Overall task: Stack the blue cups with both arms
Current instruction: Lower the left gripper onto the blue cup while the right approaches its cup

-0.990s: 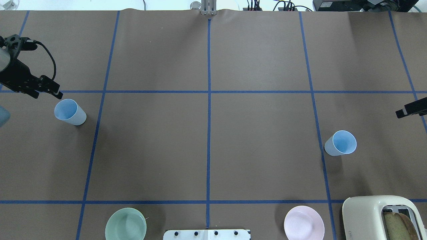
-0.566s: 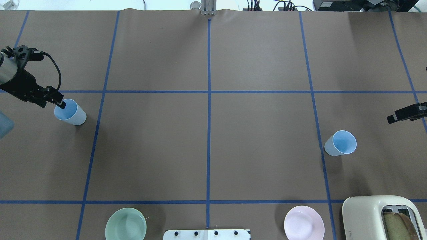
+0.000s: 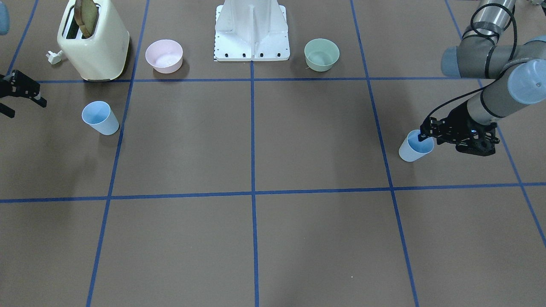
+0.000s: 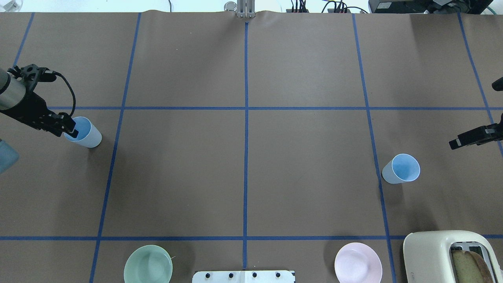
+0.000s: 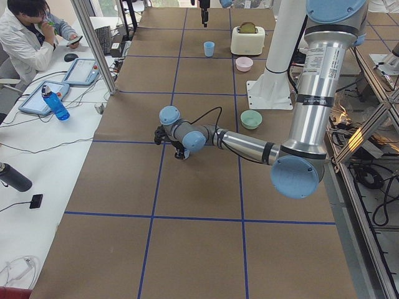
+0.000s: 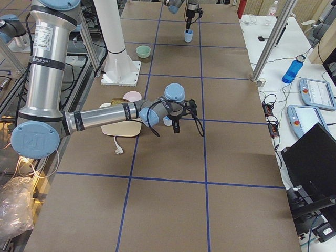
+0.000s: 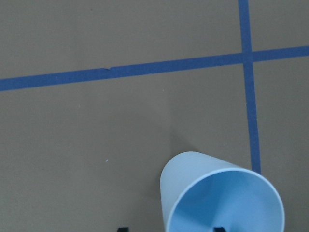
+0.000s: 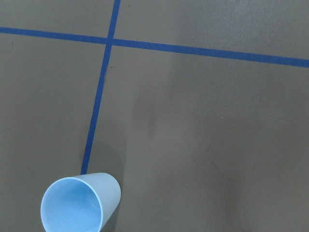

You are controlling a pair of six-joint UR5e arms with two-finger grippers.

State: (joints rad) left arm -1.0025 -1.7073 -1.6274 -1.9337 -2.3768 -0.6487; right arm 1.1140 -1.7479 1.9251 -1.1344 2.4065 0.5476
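We are logging the left tool [image 4: 70, 130] as closing, its jaws straddling the wall of the left cup [image 4: 89, 136], with one finger inside the rim and one outside. This cup is standing upright on the desk [image 4: 306, 177], well to the left of the white base [image 3: 251, 30]. The right tool [image 3: 25, 107] is hanging spread wide, apart from the right cup [image 4: 401, 169], which is standing well to the base's right.
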